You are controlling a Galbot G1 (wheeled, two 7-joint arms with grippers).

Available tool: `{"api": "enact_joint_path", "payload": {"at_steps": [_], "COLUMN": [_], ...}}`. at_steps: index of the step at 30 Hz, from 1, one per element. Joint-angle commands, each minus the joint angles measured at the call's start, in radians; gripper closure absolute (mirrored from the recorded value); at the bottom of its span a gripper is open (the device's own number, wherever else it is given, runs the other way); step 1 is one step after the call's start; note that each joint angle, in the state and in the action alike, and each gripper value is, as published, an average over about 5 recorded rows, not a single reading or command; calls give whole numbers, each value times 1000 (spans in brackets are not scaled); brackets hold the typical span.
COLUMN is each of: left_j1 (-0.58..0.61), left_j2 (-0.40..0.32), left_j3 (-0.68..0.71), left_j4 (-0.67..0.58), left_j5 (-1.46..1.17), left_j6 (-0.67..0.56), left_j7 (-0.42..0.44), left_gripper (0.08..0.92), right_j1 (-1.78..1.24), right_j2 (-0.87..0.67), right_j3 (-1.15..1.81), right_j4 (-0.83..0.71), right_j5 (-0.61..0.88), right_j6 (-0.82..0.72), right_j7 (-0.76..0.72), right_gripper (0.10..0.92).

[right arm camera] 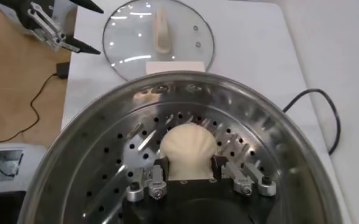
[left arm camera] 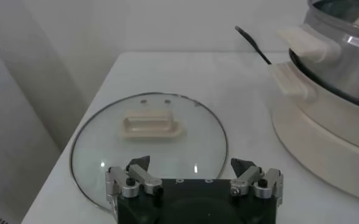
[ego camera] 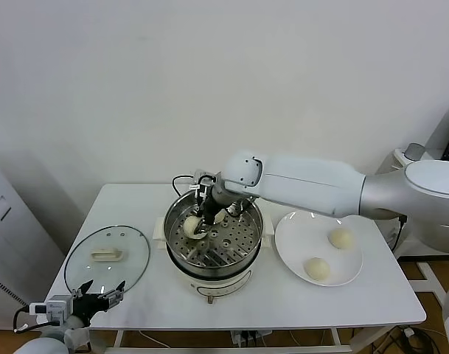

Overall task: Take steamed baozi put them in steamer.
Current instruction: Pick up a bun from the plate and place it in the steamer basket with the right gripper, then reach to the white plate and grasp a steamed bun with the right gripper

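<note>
Under my right gripper the round perforated stainless-steel steamer looked shiny and reflective | the pale cream bun I held was smooth, matt | the round glass lid gleamed clear, its cream handle plastic-looking | the white plate was glossy | the white tabletop matt

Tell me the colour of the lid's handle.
Cream-white handle on the clear glass lid; left wrist view shows it best.

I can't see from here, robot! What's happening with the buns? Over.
Right gripper shut on baozi inside steamer. Left gripper open, parked by glass lid. Two buns on plate.
</note>
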Motion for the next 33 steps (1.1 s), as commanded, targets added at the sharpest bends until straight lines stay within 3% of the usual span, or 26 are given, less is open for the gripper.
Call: {"api": "enact_joint_path", "payload": {"at_steps": [1,10,15,24,33], "left_j1": [1,-1,0,3,10], "left_j2": [0,-4,-4,-2,-4], "left_j3": [-1,4,3,1,-8], "left_j4": [1,1,-4,-10,-24], "left_j5": [-2,-3,-3,-3,-3], "left_j6": [-1,1,4,4,6], "left_j7": [0,0,-1,-1,-2], "left_gripper": [177,177,177,177,177], "right_j1": [-35,-2,83,330,314], "right_j2": [30,15,-68,-359,-637], "right_j3": [4,14,20,-74,-124], "right_j4": [-23,-21,4,71,90], "right_j5": [-6,-18,-26,-174,-366], "right_j6": [-11,7,36,191,363], "right_j7": [37,17,-103,-474,-622], "right_gripper": [564,332,218,203,203]}}
